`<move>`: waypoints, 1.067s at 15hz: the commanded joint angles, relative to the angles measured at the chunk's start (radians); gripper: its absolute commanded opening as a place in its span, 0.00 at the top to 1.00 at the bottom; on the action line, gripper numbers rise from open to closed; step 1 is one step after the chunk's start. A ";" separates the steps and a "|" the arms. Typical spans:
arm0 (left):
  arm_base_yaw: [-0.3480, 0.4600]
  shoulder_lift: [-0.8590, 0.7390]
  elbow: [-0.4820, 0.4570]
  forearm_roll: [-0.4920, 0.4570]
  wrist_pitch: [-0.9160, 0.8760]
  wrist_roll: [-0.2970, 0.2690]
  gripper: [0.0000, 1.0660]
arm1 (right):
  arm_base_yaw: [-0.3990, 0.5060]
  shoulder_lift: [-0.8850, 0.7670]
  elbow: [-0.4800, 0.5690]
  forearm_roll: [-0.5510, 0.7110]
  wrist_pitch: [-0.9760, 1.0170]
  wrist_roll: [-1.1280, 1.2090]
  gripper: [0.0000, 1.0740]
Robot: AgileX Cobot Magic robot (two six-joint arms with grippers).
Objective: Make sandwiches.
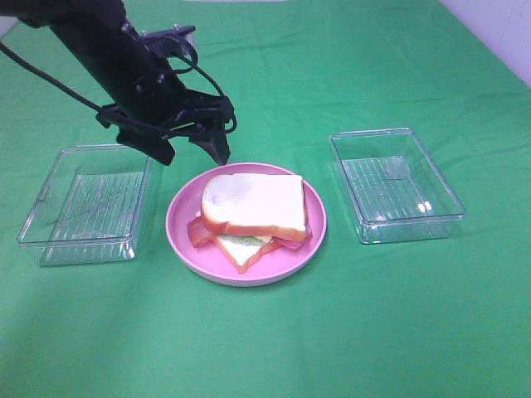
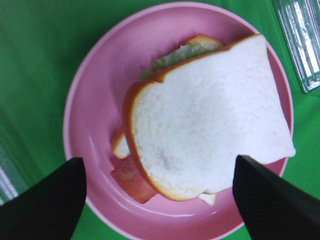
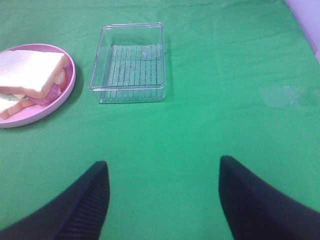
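The sandwich (image 1: 253, 217) lies on a round, glossy pink plate (image 1: 184, 236) at the centre of a green cloth (image 1: 348, 332). Its top slice is matt white and spongy with a smooth orange-brown crust; crinkled pale green lettuce (image 2: 180, 52) and reddish bacon (image 2: 134, 182) protrude beneath. The left gripper (image 2: 160, 192) hangs above the plate's far-left rim, jaws apart, holding nothing. The right gripper (image 3: 162, 192) stands apart over bare cloth. Two clear, ribbed, rectangular plastic trays (image 1: 87, 203) (image 1: 397, 184) flank the plate.
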 commanded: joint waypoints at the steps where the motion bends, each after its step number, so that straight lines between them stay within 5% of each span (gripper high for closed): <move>1: -0.001 -0.077 -0.040 0.115 0.083 0.003 0.28 | -0.008 -0.007 0.001 0.003 -0.006 -0.005 0.44; 3: -0.001 -0.175 -0.070 0.217 0.215 0.000 0.28 | -0.008 -0.007 0.001 0.003 -0.006 -0.005 0.44; 8: -0.001 -0.421 -0.054 0.285 0.421 -0.074 0.28 | -0.008 -0.007 0.001 0.003 -0.006 -0.005 0.44; 13: -0.004 -0.705 0.192 0.251 0.443 -0.105 0.28 | -0.008 -0.007 0.001 0.003 -0.006 -0.005 0.44; 16: -0.004 -1.027 0.469 0.227 0.426 -0.130 0.28 | -0.008 -0.007 0.001 0.003 -0.006 -0.005 0.44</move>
